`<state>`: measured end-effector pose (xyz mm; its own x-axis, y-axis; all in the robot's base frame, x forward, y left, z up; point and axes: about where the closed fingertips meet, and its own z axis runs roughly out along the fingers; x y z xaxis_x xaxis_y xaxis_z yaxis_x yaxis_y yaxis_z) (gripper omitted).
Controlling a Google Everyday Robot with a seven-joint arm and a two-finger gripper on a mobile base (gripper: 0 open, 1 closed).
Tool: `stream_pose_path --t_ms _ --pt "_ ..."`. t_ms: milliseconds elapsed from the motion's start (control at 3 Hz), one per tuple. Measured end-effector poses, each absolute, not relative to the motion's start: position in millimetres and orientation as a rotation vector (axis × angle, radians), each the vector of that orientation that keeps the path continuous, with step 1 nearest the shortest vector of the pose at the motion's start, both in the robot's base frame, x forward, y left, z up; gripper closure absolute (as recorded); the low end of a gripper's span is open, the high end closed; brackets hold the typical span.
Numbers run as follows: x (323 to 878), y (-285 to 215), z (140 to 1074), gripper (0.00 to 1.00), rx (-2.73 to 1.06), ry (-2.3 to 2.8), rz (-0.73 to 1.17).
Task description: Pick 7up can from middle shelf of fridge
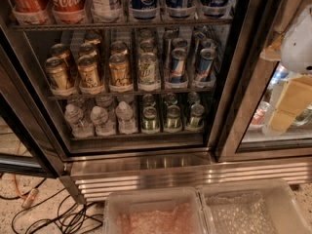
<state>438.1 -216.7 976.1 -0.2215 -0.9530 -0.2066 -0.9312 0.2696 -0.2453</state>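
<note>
Partly cropped gripper (291, 104) at right edge

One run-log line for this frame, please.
7up can: upright, front row of middle shelf, between gold cans and blue-silver cans | tool: upper right, outside fridge, away from can | grasp: not yet

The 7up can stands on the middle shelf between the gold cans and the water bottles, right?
Not quite. In the camera view the 7up can stands on the middle shelf between the gold cans and the blue-silver cans. The water bottles are one shelf lower. The gripper hangs at the right edge, away from the cans.
</note>
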Motion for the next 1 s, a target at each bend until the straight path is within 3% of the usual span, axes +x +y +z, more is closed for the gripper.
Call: stream_pose_path --t_ms 1000 --pt "440 -200 953 0.0 -1.619 2.195 -0.001"
